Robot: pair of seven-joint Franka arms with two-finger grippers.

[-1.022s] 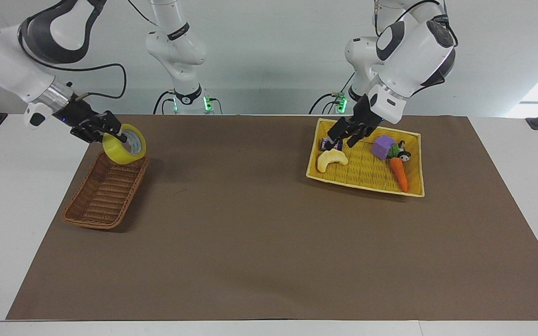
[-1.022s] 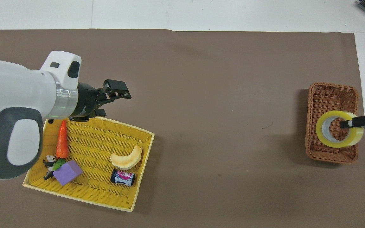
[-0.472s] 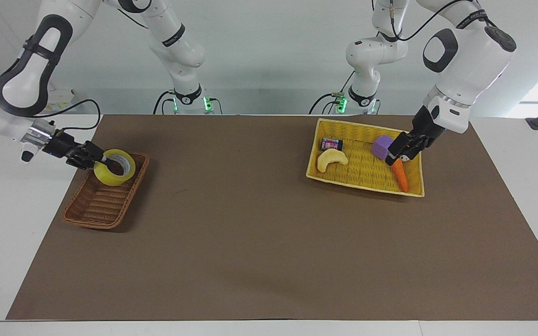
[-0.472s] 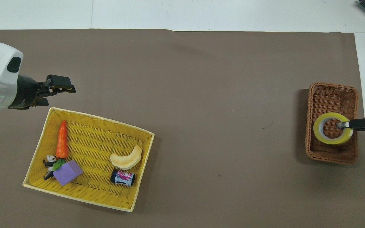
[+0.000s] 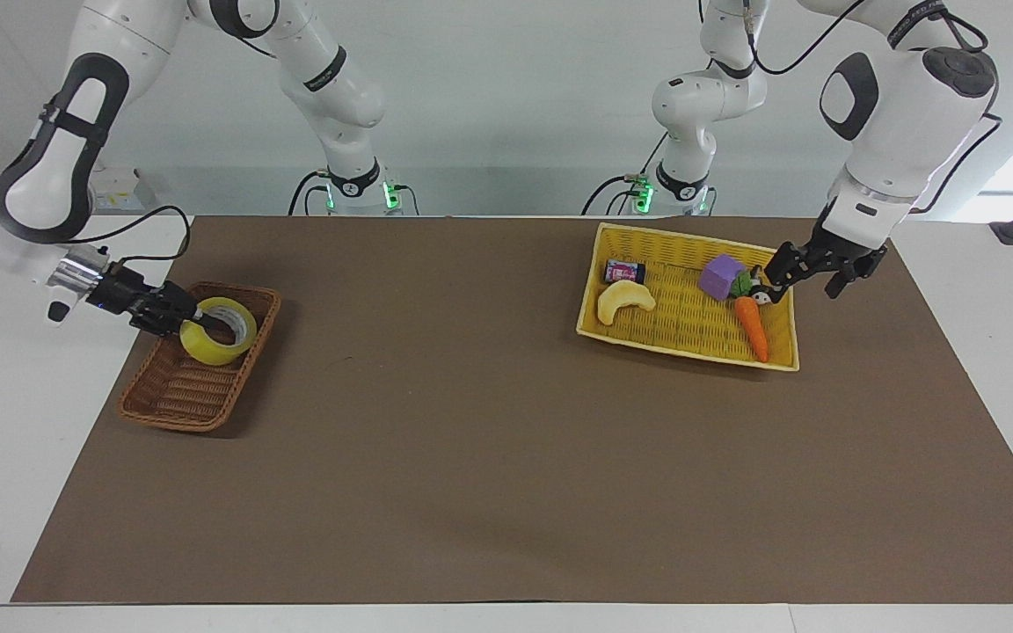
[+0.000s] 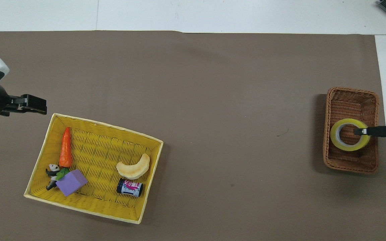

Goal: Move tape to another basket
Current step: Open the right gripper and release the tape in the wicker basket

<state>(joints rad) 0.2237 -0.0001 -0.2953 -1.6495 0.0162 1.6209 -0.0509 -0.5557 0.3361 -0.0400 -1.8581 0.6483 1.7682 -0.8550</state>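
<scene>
- Down inside the basket [image 5: 199, 360] now, the tape [image 5: 218, 331] has sunk lower, right gripper [image 5: 199, 323] seemingly still pinching its wall.
- Overhead alone shows one fingertip [image 6: 359, 132] inside the ring; left gripper [image 5: 810, 274], spread open, has drifted off the yellow basket [image 5: 775, 352].

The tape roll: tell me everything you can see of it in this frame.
The tape is a wide ring of translucent yellow packing tape with a whitish inner core. It sits low inside the brown wicker basket, at the end nearer the robots, tilted with its hole facing up. The right gripper has its fingers at the roll's wall, one reaching into the hole; whether the grip is loosened cannot be told.
</scene>
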